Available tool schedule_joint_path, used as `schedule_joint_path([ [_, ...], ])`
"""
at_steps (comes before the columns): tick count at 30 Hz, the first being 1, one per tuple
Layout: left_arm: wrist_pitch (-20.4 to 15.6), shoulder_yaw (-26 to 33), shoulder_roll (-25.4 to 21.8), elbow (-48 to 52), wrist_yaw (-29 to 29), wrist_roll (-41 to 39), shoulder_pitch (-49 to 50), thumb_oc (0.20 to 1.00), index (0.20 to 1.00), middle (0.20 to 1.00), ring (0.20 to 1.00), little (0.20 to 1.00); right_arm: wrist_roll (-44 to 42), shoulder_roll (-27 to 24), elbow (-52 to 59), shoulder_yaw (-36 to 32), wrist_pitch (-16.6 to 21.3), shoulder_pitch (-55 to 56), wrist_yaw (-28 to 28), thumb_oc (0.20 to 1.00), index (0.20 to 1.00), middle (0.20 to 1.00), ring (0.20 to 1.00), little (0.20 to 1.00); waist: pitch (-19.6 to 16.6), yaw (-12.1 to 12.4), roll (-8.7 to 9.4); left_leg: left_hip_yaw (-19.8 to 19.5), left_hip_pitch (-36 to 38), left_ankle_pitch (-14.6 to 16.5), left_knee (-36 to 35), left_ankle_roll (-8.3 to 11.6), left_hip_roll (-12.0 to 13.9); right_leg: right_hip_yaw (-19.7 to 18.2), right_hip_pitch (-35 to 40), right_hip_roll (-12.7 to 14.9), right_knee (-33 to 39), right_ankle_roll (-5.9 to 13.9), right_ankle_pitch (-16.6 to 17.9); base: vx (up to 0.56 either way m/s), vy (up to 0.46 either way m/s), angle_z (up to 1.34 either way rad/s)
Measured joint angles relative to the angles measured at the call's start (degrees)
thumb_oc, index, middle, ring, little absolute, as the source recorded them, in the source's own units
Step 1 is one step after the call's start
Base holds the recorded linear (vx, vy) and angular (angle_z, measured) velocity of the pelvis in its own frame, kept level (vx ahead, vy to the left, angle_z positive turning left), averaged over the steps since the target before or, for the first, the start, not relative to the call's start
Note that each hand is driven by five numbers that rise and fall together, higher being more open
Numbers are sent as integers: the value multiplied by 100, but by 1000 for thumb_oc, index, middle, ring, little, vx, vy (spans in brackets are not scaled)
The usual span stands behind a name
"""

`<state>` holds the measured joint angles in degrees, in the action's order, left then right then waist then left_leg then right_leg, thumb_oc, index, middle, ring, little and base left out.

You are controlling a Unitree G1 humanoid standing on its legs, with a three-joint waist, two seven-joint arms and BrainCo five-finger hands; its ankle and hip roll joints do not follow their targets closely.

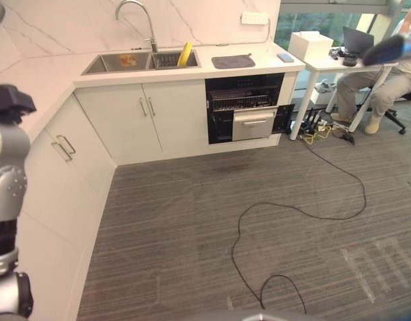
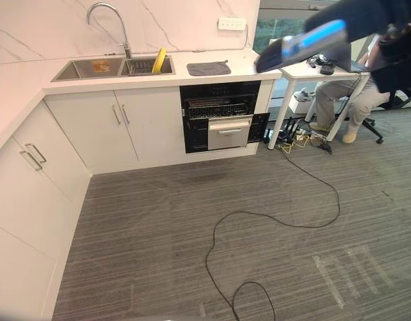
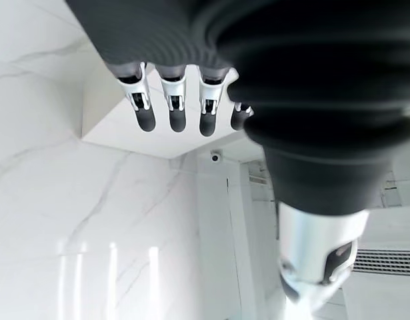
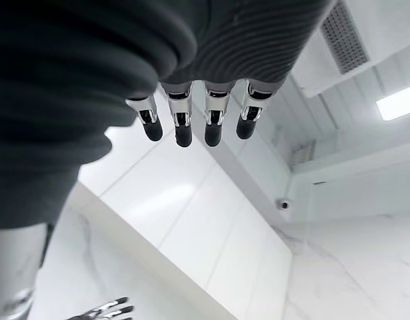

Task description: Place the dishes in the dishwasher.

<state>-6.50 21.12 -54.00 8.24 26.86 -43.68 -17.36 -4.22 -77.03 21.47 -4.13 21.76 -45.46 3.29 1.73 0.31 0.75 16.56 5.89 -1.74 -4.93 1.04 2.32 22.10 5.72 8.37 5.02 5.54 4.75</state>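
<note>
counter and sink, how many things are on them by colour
yellow: 1, the dish standing on edge in the sink's right basin
orange: 1, the item lying in the left basin
dark grey: 1, the mat on the counter
blue-grey: 1, the small flat item near the counter's right end
total: 4

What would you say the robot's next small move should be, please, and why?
Probably walk towards the sink. The yellow dish stands in its right basin and the dishwasher beside the cabinets is already open, but both lie across the floor. The left hand and right hand are open, holding nothing.
</note>
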Motion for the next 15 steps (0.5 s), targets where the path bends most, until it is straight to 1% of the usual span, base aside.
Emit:
schedule_joint_path([
  [2,-48,1,237,453,-48,40,248,1000,1000,1000,1000,1000,-46,17,553,-91,-7,555,-346,1000,1000,1000,1000,1000,48,10,-26,-17,-46,-1,-1,3,9,16,-11,-9,12,-6,4,-168,14,3],
  [3,-152,-1,370,528,-240,82,281,1000,1000,1000,1000,1000,-67,187,906,-43,6,586,-528,1000,1000,1000,1000,1000,91,-2,-34,-13,-166,-63,2,-15,10,-2,-143,-18,-1,-26,52,-217,40,-4],
  [5,-387,-30,535,530,-278,389,292,1000,1000,1000,1000,1000,-157,573,929,-140,9,732,-638,1000,1000,1000,1000,1000,246,6,0,7,-245,-97,2,-25,7,-60,-247,-14,-1,-51,104,-92,43,-9],
  [6,-446,-58,594,536,-286,465,358,1000,1000,1000,1000,1000,-153,654,921,-138,-3,870,-769,1000,1000,1000,1000,1000,298,1,5,11,-282,-106,2,-25,1,-69,-286,-9,-1,-50,123,4,16,-6],
  [8,-505,-56,910,735,-278,671,622,1000,1000,1000,1000,1000,-146,1008,957,-140,-11,1278,-976,1000,1000,1000,1000,1000,323,1,15,30,-231,-103,1,-24,2,-71,-237,-5,0,-48,118,0,0,0],
  [10,-620,-55,1137,998,-297,703,916,1000,1000,1000,1000,1000,-62,1158,948,-148,-3,1621,-1016,1000,1000,1000,1000,1000,393,19,24,36,-187,-102,2,-22,16,-70,-191,-22,0,-50,110,-33,-31,0],
  [11,-624,-55,1167,998,-300,741,918,1000,1000,1000,1000,1000,-17,1157,938,-147,-4,1674,-1018,1000,1000,1000,1000,1000,396,32,24,35,-187,-103,2,-22,22,-69,-190,-27,0,-51,110,-45,-22,-1],
  [12,-707,-66,1260,1002,-326,793,922,1000,1000,1000,1000,1000,137,1258,936,-143,10,1725,-989,1000,1000,1000,1000,1000,400,59,30,33,-187,-103,2,-21,31,-70,-187,-39,-1,-51,111,-82,-11,0],
  [13,-796,-113,1530,1089,-388,880,923,1000,1000,1000,1000,1000,334,1534,948,-142,47,1762,-947,1000,1000,1000,1000,1000,407,69,44,33,-180,-103,1,-20,35,-72,-182,-42,0,-55,108,-88,-5,0],
  [15,-930,-331,1683,1197,-429,974,924,1000,1000,1000,1000,1000,695,1828,941,-141,162,1771,-891,1000,1000,1000,1000,1000,493,67,82,23,-214,-114,0,-5,46,-70,-214,-51,0,-68,116,-140,-32,1],
])
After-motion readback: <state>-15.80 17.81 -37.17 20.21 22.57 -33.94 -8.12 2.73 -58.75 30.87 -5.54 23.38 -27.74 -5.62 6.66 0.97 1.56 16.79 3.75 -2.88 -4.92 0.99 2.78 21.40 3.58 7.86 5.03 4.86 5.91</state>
